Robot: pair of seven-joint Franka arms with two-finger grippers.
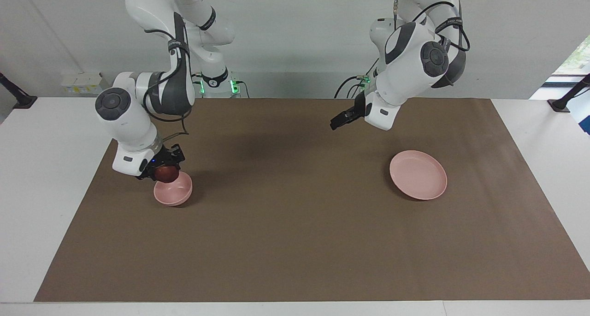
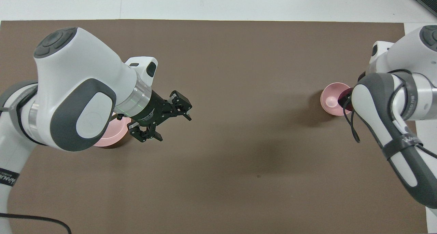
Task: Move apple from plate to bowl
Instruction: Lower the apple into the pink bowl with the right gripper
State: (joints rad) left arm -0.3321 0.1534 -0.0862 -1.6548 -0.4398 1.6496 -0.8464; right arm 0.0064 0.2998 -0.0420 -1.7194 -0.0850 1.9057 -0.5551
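The dark red apple is held in my right gripper, which is shut on it. It hangs just over the rim of the small deep pink bowl at the right arm's end of the mat. In the overhead view the bowl shows with a sliver of the apple beside the right arm's wrist, which hides the gripper. The flat pink plate lies bare at the left arm's end; in the overhead view the plate is mostly covered by the left arm. My left gripper is open in the air over the mat, beside the plate.
A brown mat covers most of the white table. The arm bases and their cables stand at the robots' edge of the table.
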